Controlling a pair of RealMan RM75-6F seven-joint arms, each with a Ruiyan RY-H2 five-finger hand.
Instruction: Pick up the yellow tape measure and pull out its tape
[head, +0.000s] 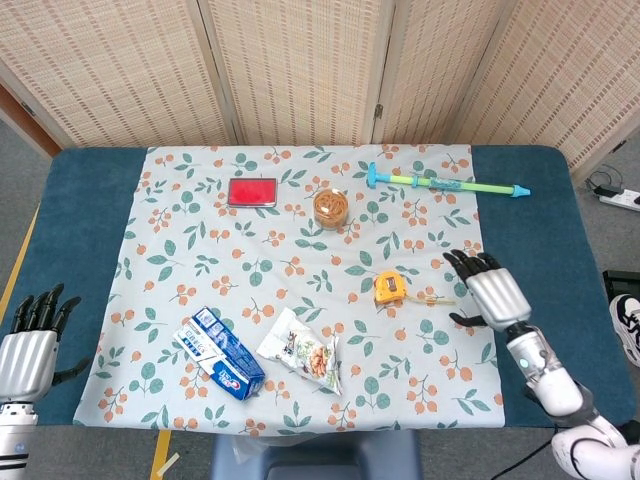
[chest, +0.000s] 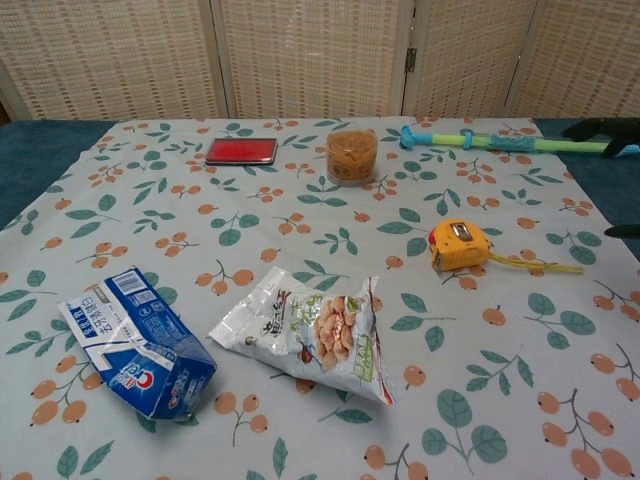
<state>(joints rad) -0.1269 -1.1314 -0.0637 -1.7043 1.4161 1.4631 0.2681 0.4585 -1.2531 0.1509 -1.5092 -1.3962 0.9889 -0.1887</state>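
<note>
The yellow tape measure (head: 389, 288) (chest: 458, 246) lies on the floral cloth right of centre, with a short length of tape (chest: 540, 265) trailing to its right. My right hand (head: 490, 291) hovers open just right of it, fingers spread, holding nothing. In the chest view only its dark fingertips (chest: 598, 127) show at the right edge. My left hand (head: 28, 345) rests open at the table's near left edge, far from the tape measure.
A blue toothpaste box (head: 220, 352) and a snack bag (head: 303, 349) lie near the front. A jar of rubber bands, a red case (head: 251, 191) and a green-blue toy water gun (head: 445, 182) sit further back. The blue table (head: 530, 210) borders the cloth.
</note>
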